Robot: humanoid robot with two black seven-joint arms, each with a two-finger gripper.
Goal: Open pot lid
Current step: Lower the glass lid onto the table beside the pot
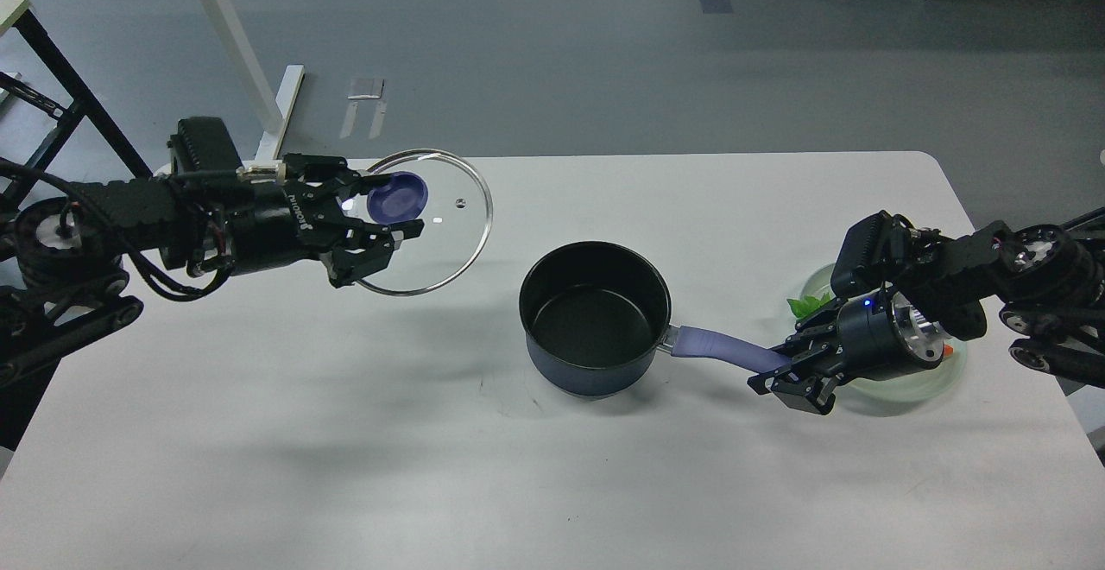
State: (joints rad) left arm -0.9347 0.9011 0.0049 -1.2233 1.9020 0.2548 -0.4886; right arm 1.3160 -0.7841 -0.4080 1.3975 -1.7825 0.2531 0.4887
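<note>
— Two pieces, then: where does each one sit?

— The small dark navy saucepan with the black nonstick interior (596, 318) stands upright near the middle of the white table (345, 466), uncovered, its inside bare. The round clear glass lid with the metal rim (440, 233) is off to the pot's left, well apart from it, tilted and lifted clear of the tabletop near the far edge.

— What carries the lid?

— The left gripper (393, 212). Its black fingers sit either side of the blue-purple round centre knob (395, 198), clamped on it. A small vent hole (461, 203) shows in the glass just right of the knob.

— And the saucepan's handle?

— The long lavender-blue handle (721, 349) runs out to the right and slightly toward the near edge. The right gripper (775, 371) is pinched on its far end, one finger above and one below, so the end of the handle is hidden between them.

— Anything else on the table?

— A pale green glass plate (906, 387) lies at the right side, mostly covered by the right gripper's body. A bit of green leaf (807, 305) shows at its upper left rim and a small orange piece (949, 351) at its right; what they are I cannot tell.

— Beyond the table?

— Grey floor (604, 60) and the white leg of another table (229, 34) at the upper left.
</note>
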